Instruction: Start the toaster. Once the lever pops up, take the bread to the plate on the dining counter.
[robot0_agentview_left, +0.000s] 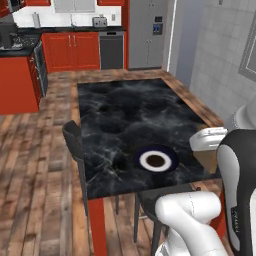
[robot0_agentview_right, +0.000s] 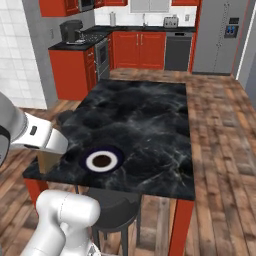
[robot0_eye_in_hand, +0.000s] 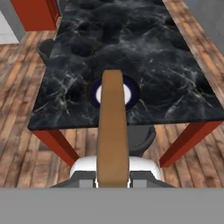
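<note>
Dining counter (robot0_agentview_left: 125, 115) takes up mid-frame in both base views, glossy black marble top, red legs; dark stool (robot0_agentview_right: 112, 210) tucked under its near edge; toaster (robot0_agentview_left: 99, 21) sits well apart on the far worktop, so the toasting part looks done. Plate (robot0_agentview_left: 155, 161) is near the counter's near edge, blue rim, white centre with a dark spot in the base views. Bread (robot0_eye_in_hand: 113, 131) is clamped edge-on in the gripper (robot0_eye_in_hand: 113, 180), jaws closed on its upper end; in the hand view the slice runs up from the fingertips, its far end overlapping the plate. My read: toast is light, stiff, dry and crumbly, not slippery; edge grip near one end is fine but leaves a long lever, so expect wobble; lower it flat over the plate centre, release low; a drop from height could make it bounce off.
</note>
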